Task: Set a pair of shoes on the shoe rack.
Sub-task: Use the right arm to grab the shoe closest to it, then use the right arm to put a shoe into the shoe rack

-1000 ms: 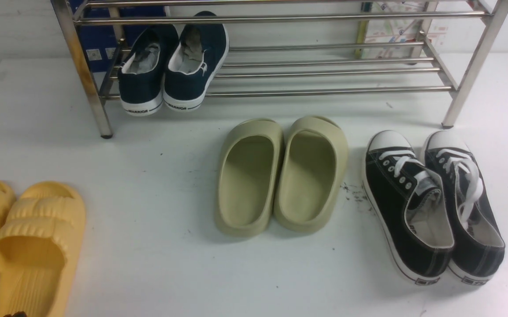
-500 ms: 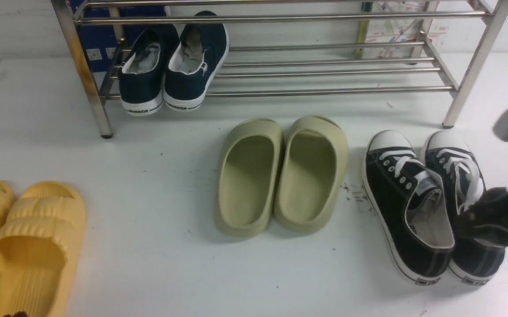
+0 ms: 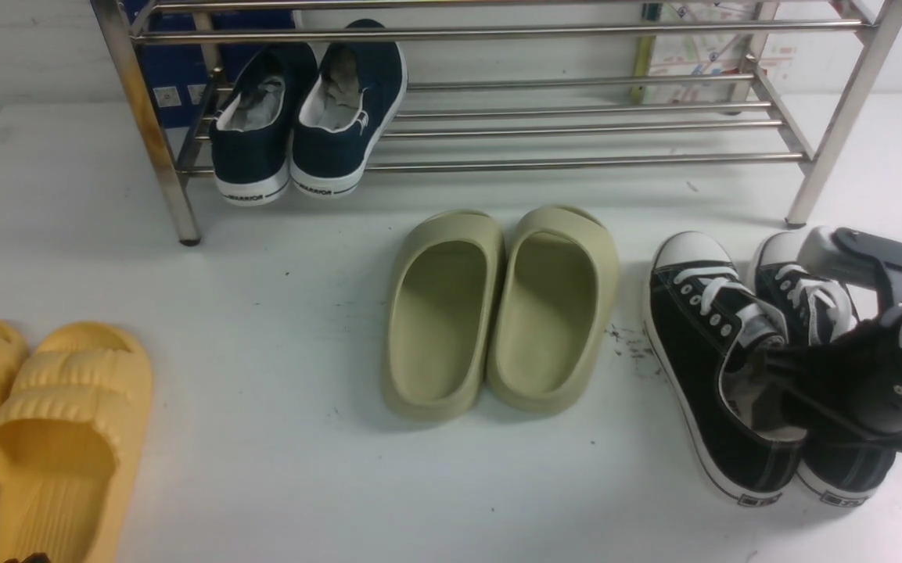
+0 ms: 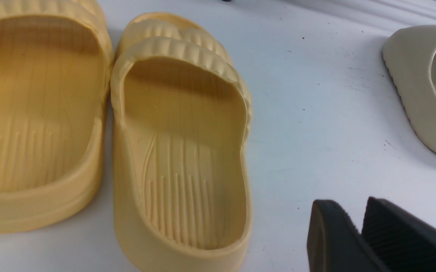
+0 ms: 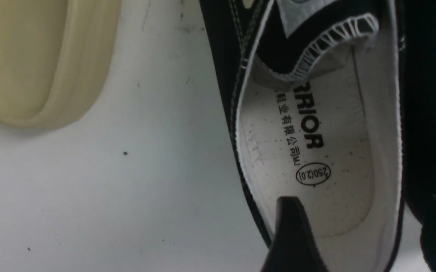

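Item: pair of shoes, the two black sneakers (image 3: pixel 720 367) with white toe caps, which are sitting side by side on the white table (image 3: pixel 263 313) at the lower right of the front view. Their toes are pointing up-frame toward the shoe rack (image 3: pixel 576 125), and neither shoe is on it. The rack is standing across the top of the frame. Navy slip-ons (image 3: pixel 306 117) are resting on its lower tubes at the upper left, heels hanging over the front tube. Olive slippers (image 3: pixel 497 313) are lying at frame centre, just beside the sneakers. Yellow slippers (image 3: pixel 36 438) are lying at the lower left, well apart from the rest. The right gripper (image 3: pixel 783 383) is hanging over the sneakers' heel openings with its jaws spread. In the right wrist view one of its fingers (image 5: pixel 291 230) is pointing into the printed insole opening, while the other is lying beyond the adjoining black walls; contact cannot be told. The left gripper (image 4: pixel 357 226) is hovering over bare table beside the yellow slippers, holding nothing. Its tips are sitting close together, but they are not meeting.
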You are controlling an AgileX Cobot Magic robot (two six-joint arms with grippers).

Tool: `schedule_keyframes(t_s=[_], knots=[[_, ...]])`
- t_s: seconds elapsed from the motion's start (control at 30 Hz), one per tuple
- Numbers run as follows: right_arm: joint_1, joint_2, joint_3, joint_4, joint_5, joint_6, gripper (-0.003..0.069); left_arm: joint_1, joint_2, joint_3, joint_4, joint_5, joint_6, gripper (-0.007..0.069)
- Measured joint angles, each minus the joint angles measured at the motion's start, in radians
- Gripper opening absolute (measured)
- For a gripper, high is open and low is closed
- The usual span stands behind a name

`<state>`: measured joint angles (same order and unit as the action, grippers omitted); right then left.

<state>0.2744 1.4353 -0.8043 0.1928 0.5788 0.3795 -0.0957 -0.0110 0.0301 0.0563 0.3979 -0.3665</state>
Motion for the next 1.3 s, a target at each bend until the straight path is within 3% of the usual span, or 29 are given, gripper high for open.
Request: schedule_keyframes(t_s=[0.2,0.3,0.4,0.6,0.93,1.3], knots=[[0.001,0.089,-0.001,-0.046,-0.121,0.004,0.0456,0.0,0.0,0.0,0.0,0.0,0.0,0.0144],[0.005,0.127,-0.007,-0.071,-0.144,0.004,0.0404,0.0,0.0,0.0,0.0,0.0,0.0,0.0147],[0.005,0.139,-0.009,-0.093,-0.143,0.004,0.0325,0.0,0.0,0.0,0.0,0.0,0.0,0.0151],[0.005,0.133,-0.033,-0.151,-0.08,0.004,0.0025,0.0,0.0,0.0,0.0,0.0,0.0,0.0155],[0.005,0.056,-0.163,-0.092,0.024,-0.123,0.0015,0.0,0.0,0.0,0.0,0.0,0.0,0.0165],[0.005,0.07,-0.328,-0.07,0.079,-0.128,0.0015,0.0,0.0,0.0,0.0,0.0,0.0,0.0173]])
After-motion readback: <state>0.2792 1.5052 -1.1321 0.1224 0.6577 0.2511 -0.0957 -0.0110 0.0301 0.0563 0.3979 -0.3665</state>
